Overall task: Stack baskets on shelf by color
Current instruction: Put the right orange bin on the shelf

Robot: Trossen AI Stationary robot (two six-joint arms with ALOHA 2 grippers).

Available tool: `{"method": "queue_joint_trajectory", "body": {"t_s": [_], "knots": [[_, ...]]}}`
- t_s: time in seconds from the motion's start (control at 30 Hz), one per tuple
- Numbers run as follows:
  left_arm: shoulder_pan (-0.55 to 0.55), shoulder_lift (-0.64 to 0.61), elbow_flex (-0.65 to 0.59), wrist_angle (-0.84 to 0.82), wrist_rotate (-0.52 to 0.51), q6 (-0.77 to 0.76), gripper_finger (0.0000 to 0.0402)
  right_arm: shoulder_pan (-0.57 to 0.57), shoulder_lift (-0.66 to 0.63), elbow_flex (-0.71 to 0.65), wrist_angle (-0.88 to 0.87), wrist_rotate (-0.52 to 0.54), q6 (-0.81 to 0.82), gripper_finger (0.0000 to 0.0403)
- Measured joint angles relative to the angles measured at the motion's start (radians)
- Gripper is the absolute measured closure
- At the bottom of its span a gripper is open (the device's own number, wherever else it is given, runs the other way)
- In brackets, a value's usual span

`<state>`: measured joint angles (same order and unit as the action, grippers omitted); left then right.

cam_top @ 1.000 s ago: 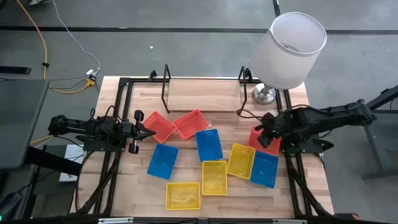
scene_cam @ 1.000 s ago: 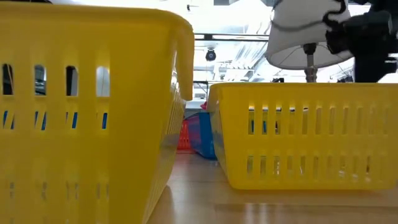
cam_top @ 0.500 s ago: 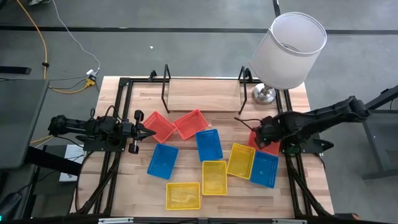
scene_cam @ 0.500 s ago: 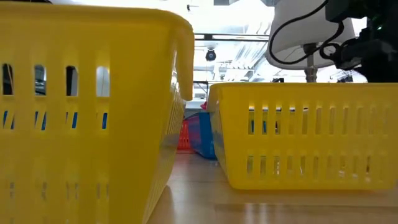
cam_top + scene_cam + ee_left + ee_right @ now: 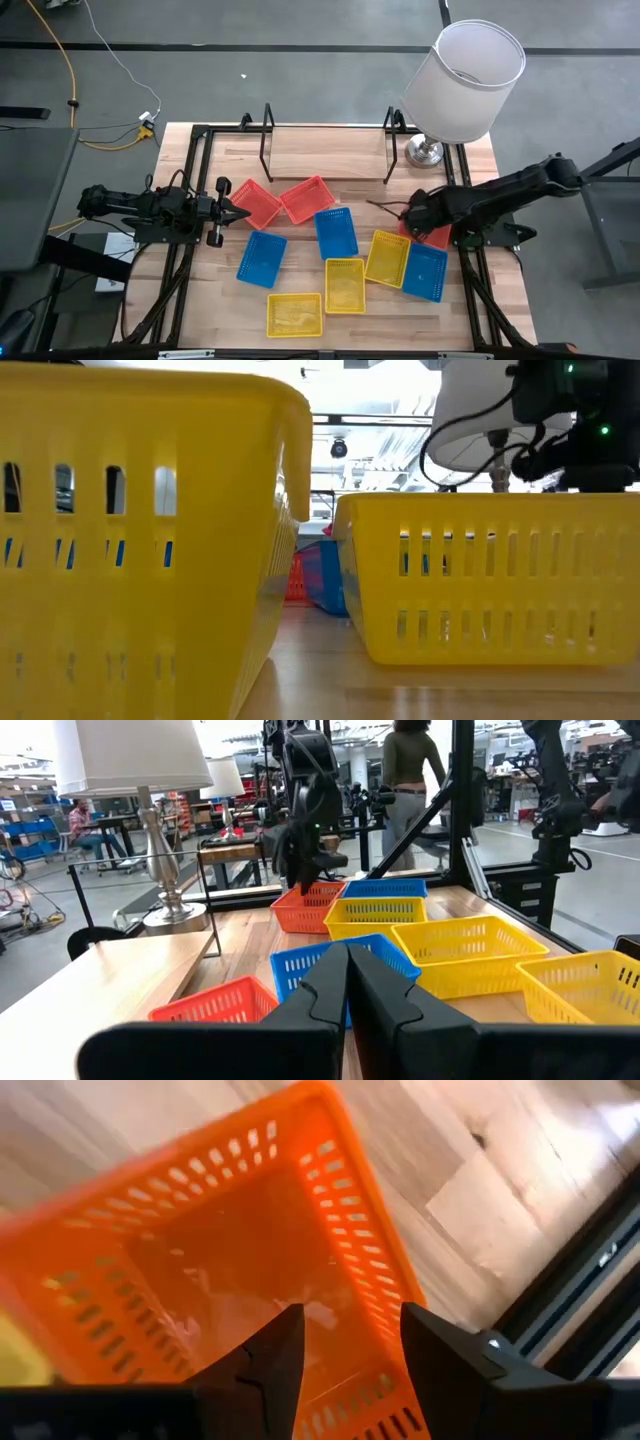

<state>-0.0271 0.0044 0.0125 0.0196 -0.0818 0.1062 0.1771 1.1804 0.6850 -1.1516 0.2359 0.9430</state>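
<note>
Nine baskets lie loose on the table: red ones (image 5: 255, 203) (image 5: 308, 198), blue ones (image 5: 336, 232) (image 5: 262, 257) (image 5: 425, 270), and yellow ones (image 5: 345, 284) (image 5: 295, 314) (image 5: 388, 257). A third red basket (image 5: 437, 236) sits by the right edge. My right gripper (image 5: 350, 1345) hangs open over it, pointing steeply down. One finger is above the basket's inside and one above the table outside its side wall (image 5: 372, 1270). The shelf (image 5: 325, 152) stands at the far edge with nothing on it. My left gripper (image 5: 243, 212) waits shut at the left edge.
A table lamp with a white shade (image 5: 462, 78) stands at the far right corner, right behind my right arm. Black frame rails (image 5: 470, 280) run along the table's sides. A person (image 5: 408, 770) stands in the room beyond the table.
My right gripper has gone down and toward the table's left, over the red basket at the right edge, and has tipped from slanting to pointing steeply down. No basket has moved.
</note>
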Motion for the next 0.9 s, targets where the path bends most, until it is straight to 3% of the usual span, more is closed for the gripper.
{"method": "queue_joint_trajectory", "body": {"t_s": [0.27,0.9], "knots": [[0.0,0.0,0.0,0.0,0.0,0.001,0.0398,0.0,0.085,-0.004,0.001,0.038,-0.056,0.0249],[0.0,0.0,0.0,0.0,0.0,-0.001,0.0398,-0.02,0.09,0.068,-0.064,0.139,-0.134,0.0249]]}}
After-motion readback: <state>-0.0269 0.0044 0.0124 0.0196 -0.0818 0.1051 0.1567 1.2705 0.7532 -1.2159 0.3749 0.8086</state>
